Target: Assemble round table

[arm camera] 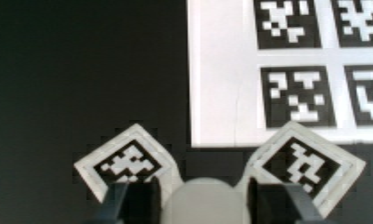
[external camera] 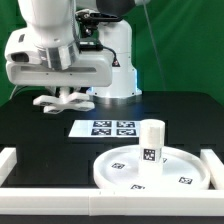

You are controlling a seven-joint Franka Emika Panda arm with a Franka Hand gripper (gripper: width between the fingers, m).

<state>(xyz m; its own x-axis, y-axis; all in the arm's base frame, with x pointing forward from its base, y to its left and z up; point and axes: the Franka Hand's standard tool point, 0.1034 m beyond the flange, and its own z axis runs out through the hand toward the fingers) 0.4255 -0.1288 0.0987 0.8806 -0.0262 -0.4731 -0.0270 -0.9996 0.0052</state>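
Two tagged arms of the cross-shaped base (arm camera: pixel 130 165) stick out ahead of the fingers (arm camera: pixel 138 210) in the wrist view, w/ its white hub sitting btwn them. No gap shows on either side of the hub, so I read the gripper (arm camera: pixel 192 208) as closed narrow on it, holding the base. Ext. view agrees as far as it goes: base lies flat under the hand, lifted well clear of the black table (external camera: pixel 40 130). That puts the part at the far side of the table, toward the ext. view's left.

Where it prob. has to go: the leg (external camera: pixel 152 140), which stands upright on the round disc (external camera: pixel 100 175), long axis vertical, tag facing the camera. Can't tell whether the leg is fixed to the disc or only stood there. From the fingers the leg lies toward the ext. view's right and nearer the camera, well apart, w/ the marker board (external camera: pixel 105 127) lying btwn the two. So the move turns on that diagonal: carry the base over the board, keep it flat, bring hub centre over the leg's top end, axis to axis. Only one arm, so no choice of hand.

Further out: white border rails (external camera: pixel 8 160) edge the table; the disc sits just beside the rail on the ext. view's right.
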